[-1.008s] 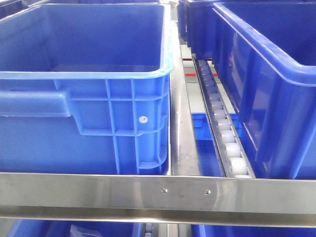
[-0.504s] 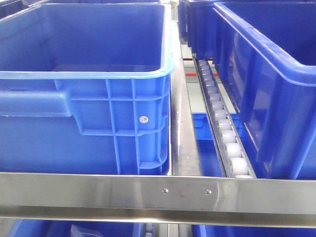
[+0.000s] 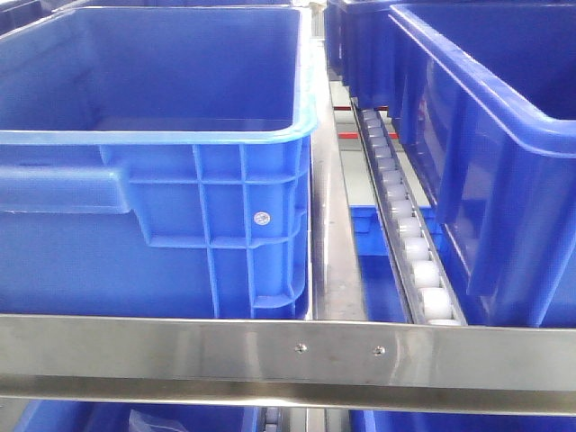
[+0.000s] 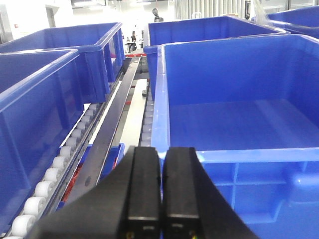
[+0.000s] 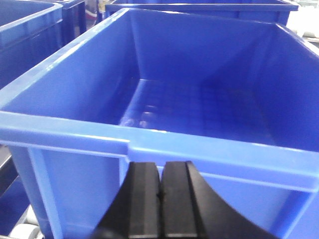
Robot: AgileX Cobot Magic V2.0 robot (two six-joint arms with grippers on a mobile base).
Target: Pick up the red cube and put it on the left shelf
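Black and slightly open, the two fingers of the left gripper [image 4: 160,191] stand close together with a narrow gap and nothing held between them, and the right gripper [image 5: 159,199] stands the same way, its jaws slightly open and empty. Neither touches anything in its wrist view; each hangs just in front of the near wall of a blue crate. In the front view the nearest thing is the shiny steel front rail [image 3: 288,360] of the left shelf [image 3: 328,243], running across the lower frame with two small screws near its middle. Behind the rail on the left sits a large blue crate [image 3: 157,180], its ribbed outer wall and pale rim facing the camera, its inside bare as far as can be seen. To its right a steel divider runs away from the camera, and beside that a white roller track [image 3: 405,225] slopes up toward the far end. Further right another blue crate [image 3: 486,153] fills the frame edge, with more crates behind it at the far side. Below the rail, parts of a lower tier with more blue plastic show through. The left wrist view shows the same layout from the other side: rollers on the left, a steel divider, crates on both sides. The red cube is not visible in any view.
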